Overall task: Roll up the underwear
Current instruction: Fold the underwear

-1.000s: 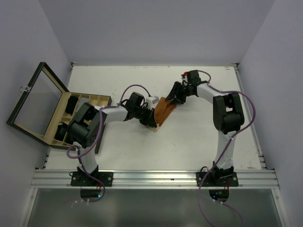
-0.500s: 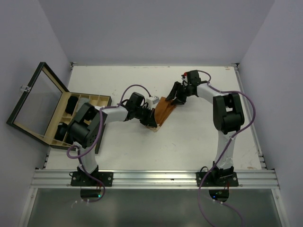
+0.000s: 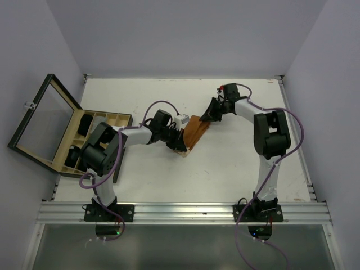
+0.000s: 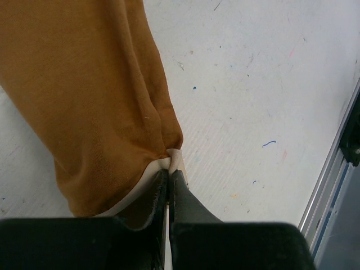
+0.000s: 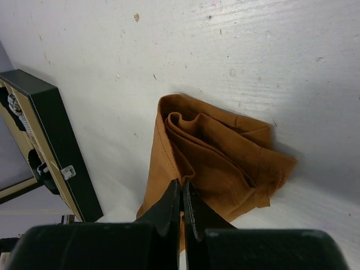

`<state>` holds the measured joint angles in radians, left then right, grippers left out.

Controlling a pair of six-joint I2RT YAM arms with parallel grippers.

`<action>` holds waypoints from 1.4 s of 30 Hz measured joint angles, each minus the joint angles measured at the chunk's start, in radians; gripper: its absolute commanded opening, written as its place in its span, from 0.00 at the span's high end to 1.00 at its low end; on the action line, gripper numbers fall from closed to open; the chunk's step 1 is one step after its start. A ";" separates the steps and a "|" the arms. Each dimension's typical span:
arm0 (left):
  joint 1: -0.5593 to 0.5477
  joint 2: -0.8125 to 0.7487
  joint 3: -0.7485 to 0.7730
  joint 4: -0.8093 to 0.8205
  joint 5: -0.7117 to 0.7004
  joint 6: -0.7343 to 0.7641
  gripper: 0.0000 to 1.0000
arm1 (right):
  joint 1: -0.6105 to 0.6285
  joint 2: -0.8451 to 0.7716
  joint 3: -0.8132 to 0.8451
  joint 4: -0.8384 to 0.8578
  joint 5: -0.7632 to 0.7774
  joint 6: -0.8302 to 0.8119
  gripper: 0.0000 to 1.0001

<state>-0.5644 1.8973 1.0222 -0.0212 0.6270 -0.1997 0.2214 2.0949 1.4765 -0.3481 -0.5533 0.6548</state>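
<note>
Open wooden box [image 3: 79, 140] — table's [image 3: 225, 163] left edge.

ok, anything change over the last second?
The right claw closed at the far end of the orange-brown underwear. Unchanged: the left claw pinching the garment's near end, and the wooden box open.

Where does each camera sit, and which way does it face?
Top: above and behind the arms, looking down on the table; both arms show.
Left wrist: looks down past the shut left pincer at the underwear.
Right wrist: looks past the shut right pincer at the underwear and box.
Shared: all three show the underwear.
</note>
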 measured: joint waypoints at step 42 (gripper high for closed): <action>-0.134 -0.145 -0.054 -0.079 -0.194 0.141 1.00 | -0.039 0.044 -0.026 -0.041 0.035 -0.169 1.00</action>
<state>-0.6983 1.7519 0.9684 -0.1005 0.4332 -0.0589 0.1829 2.1387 1.4509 -0.3893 -0.5179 0.4854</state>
